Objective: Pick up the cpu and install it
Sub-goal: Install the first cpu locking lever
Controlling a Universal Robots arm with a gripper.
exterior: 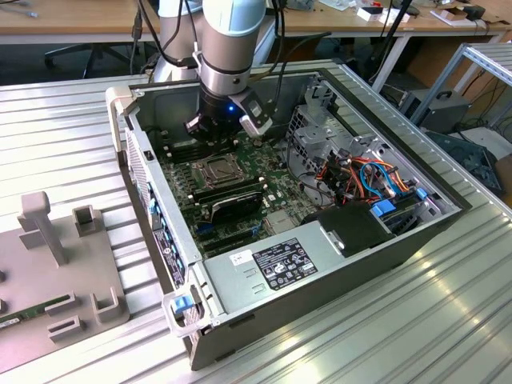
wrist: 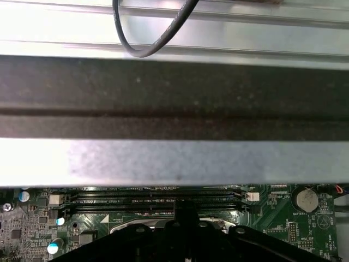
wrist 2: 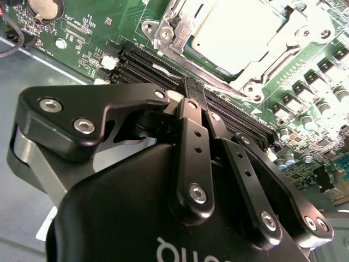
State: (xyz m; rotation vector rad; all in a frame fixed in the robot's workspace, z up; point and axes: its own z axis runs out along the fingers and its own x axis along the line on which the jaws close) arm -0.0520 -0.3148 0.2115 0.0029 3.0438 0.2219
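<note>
The gripper [wrist 2: 192, 87] is seen in the second wrist view with its two black fingers [wrist 2: 191, 136] brought together, nothing held between them, their tips poised over the memory slots [wrist 2: 240, 117]; in the exterior view the gripper [exterior: 226, 126] is lowered inside the open computer case [exterior: 336, 264], above the far part of the motherboard [exterior: 240, 188]; the cpu [wrist 2: 234, 35] is seated in the socket frame [wrist 2: 180, 27], just beyond the slots from the fingertips, and is seen in the exterior view as a dull square [exterior: 218, 168] near the gripper; long black memory slots [exterior: 228, 194] lie on the socket's near side; the case wall [wrist: 174, 93] stands close beside the slots in the first wrist view, with a black cable [wrist: 158, 38] looped beyond it; orange and blue cables [exterior: 376, 180] crowd the exterior view's right of the case; a grey fixture [exterior: 56, 264] rests on the ribbed table [exterior: 384, 336] at the exterior view's left
</note>
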